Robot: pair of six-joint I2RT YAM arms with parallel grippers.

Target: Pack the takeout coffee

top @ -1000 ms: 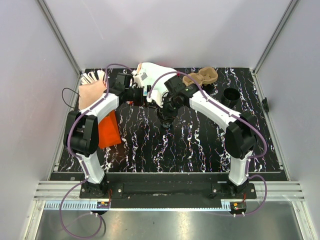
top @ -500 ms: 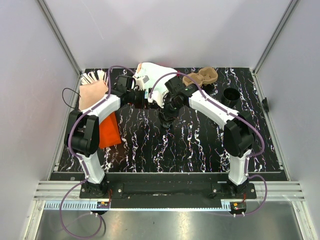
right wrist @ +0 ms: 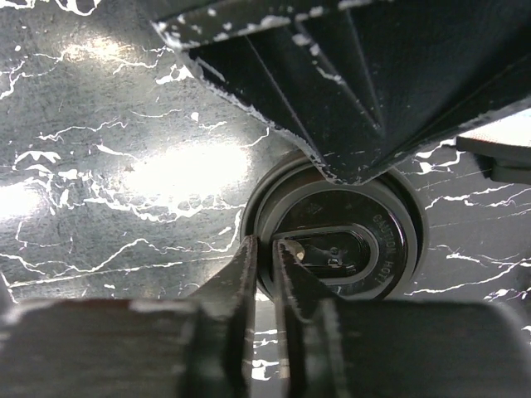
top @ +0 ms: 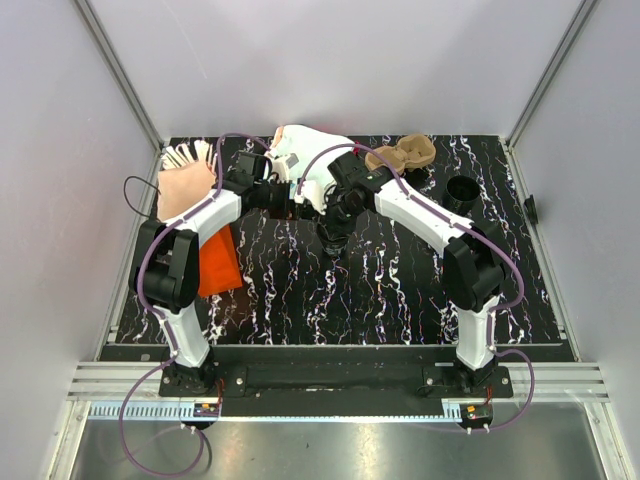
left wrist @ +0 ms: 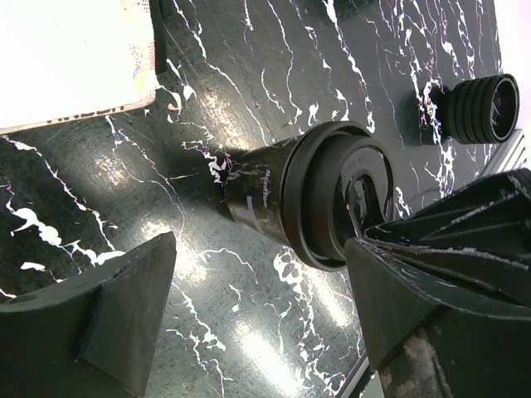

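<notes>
Two grippers met at the takeout coffee (left wrist: 265, 195), a black tapered cup with its lid on. It stood upright on the marbled table (top: 380, 290), about midway across and toward the far side, not yet in any carrier. The left gripper (left wrist: 261, 257) had its fingers wide apart, one with its tip right at the lid's edge, the other well off to the side. The right gripper (right wrist: 267, 249) hung above the lid with its fingers nearly together — only a thin slit showed between them — and their tips sat at the lid's rim; whether they pinched that rim or merely rested against it could not be told. The brown cardboard tray (top: 405, 155) lay at the far edge, well apart to the right of the cup, and a white bag (top: 300, 148) lay just beyond the grippers. By my reading the step in hand was taking hold of the cup, with the packing proper not begun. The next move would call for the right fingers to get clear of the lid and for the left fingers to close on the cup's body below it, square to the taper so the cup would not slip upward. After that it would take a level lift toward a hollow of the tray, since a tilted cup could spill or shed its lid
</notes>
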